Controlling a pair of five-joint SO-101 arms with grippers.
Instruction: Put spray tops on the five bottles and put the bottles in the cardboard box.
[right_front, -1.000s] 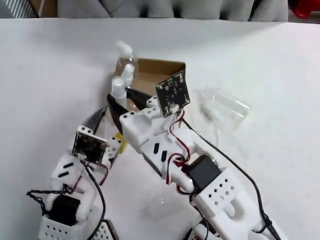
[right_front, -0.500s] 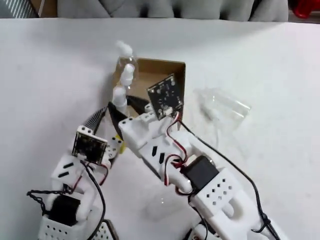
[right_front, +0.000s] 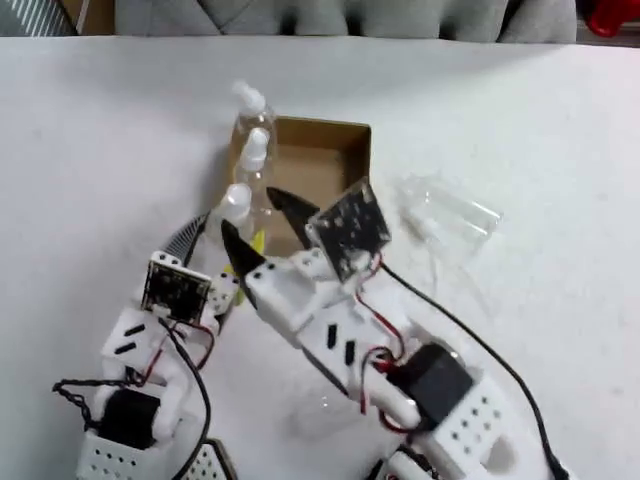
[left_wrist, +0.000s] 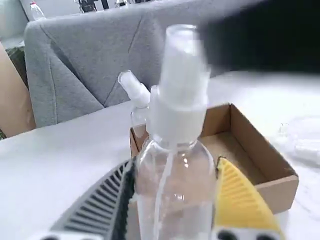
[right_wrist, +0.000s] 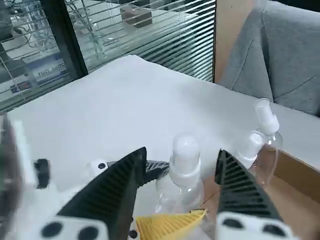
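The bottle (left_wrist: 172, 170), with its spray top (left_wrist: 180, 85) fitted, is clasped between the jaws of the left gripper (left_wrist: 170, 205), at 7 o'clock of the cardboard box (right_front: 358, 150). The right gripper (right_wrist: 182, 152) is spread wide to either side of the top. If snagged, the top could be skewed or the bottle tipped. No print can be read on bottle or box.

A white surface (right_front: 560, 130) spreads across the scene. Along its far edge stands a grey upholstered sofa (right_front: 350, 18), with a red object (right_front: 612, 15) at the sofa's end. Beside the sofa rises a tan wooden panel (right_wrist: 230, 30), then a window with slatted blinds (right_wrist: 150, 30).
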